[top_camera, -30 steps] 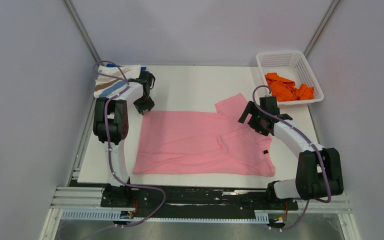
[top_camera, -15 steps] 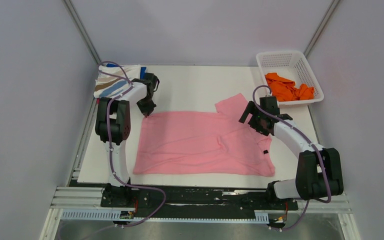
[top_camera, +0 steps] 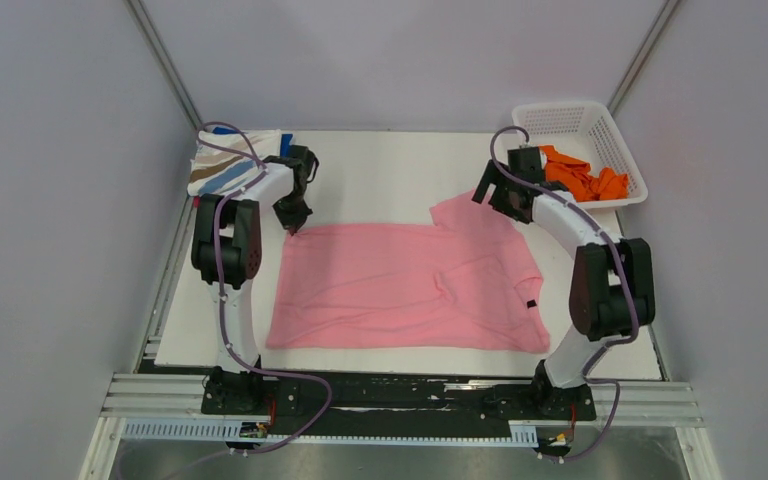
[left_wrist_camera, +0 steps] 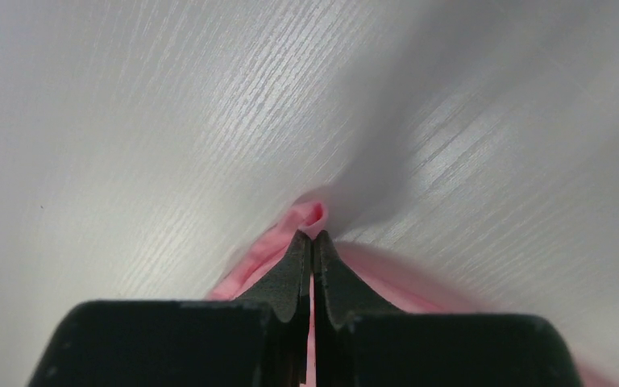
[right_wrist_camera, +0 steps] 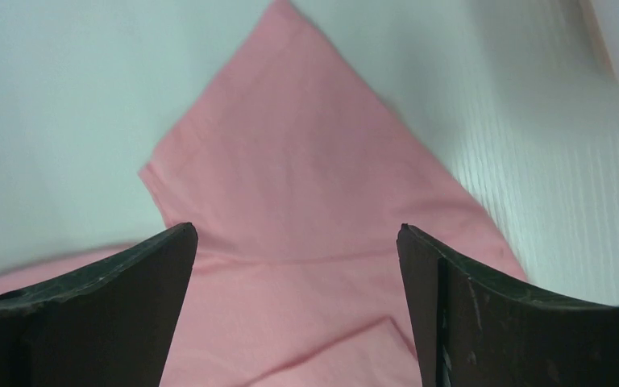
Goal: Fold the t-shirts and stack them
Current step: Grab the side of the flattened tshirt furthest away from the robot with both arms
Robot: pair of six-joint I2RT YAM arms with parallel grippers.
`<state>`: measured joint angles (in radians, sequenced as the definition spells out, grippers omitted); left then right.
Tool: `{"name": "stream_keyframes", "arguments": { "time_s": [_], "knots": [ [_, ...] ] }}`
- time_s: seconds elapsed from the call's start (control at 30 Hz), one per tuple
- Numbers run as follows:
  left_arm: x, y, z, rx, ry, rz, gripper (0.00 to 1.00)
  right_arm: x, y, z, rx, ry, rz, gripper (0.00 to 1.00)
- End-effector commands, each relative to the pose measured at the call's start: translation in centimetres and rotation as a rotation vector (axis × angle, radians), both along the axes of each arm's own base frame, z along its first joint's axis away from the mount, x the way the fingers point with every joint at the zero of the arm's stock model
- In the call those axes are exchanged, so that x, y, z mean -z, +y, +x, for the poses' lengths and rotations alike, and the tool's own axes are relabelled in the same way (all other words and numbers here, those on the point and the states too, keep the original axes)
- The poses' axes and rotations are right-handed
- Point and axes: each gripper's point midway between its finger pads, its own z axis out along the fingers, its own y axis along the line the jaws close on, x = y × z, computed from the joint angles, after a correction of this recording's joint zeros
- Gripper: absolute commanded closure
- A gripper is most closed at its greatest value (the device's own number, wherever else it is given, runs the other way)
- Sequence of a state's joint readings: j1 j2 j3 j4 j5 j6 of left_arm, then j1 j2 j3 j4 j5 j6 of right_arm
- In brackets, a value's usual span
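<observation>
Right arm swung away from the near right part of the pink t-shirt and is now stretched out to the far side, with the right gripper over the sleeve that sticks out there; the left gripper has hardly budged from the shirt's far left corner

Only label-ish thing I can spot is a small dark tag near the shirt's right edge; way too small to read

Shirt is spread flat on the white table with its long axis running left to right; the sleeve end is on the right, and that one sleeve points toward the far side, slightly left

Left wrist view: fingers pressed together, pinching a little bunch of pink cloth at the tips; right wrist view: fingers spread wide with the pink sleeve lying flat under the gap, not touching that I can see

Orange t-shirt sits crumpled in the basket at the far right; a folded striped t-shirt sits in the far left corner, just behind the left arm
</observation>
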<state>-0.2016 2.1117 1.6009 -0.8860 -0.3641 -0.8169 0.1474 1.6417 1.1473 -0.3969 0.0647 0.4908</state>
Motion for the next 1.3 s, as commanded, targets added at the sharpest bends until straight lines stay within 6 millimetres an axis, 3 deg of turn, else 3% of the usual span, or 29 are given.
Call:
{"name": "stream_keyframes", "arguments": {
  "time_s": [0.0, 0.23, 0.43, 0.6, 0.9, 1.1, 1.27],
  "knots": [
    [-1.8, -0.7, 0.4, 0.024, -0.048, -0.036, 1.0, -1.4, 0.3, 6.4, -0.031, -0.077, -0.044, 0.08],
    [-2.3, -1.3, 0.1, 0.038, -0.063, -0.076, 1.0, 1.1, 0.7, 13.7, -0.062, -0.061, -0.183, 0.23],
    [-2.1, -1.6, -0.1, 0.043, -0.066, -0.095, 1.0, 2.8, 2.1, 16.4, -0.095, -0.068, -0.271, 0.31],
    [-1.8, -1.6, -0.4, 0.043, -0.057, -0.097, 1.0, 5.4, 3.2, 15.8, -0.133, -0.022, -0.319, 0.37],
    [-1.9, -1.7, -0.4, 0.047, -0.062, -0.099, 1.0, 7.7, 1.4, 12.3, -0.062, 0.073, -0.361, 0.45],
    [-2.2, -1.6, -0.5, 0.046, -0.067, -0.096, 1.0, 8.0, 0.1, 10.7, -0.007, 0.102, -0.361, 0.48],
    [-2.5, -1.5, -0.5, 0.045, -0.076, -0.093, 1.0, 7.8, -0.2, 10.1, 0.032, 0.101, -0.336, 0.63]
  ]
}}
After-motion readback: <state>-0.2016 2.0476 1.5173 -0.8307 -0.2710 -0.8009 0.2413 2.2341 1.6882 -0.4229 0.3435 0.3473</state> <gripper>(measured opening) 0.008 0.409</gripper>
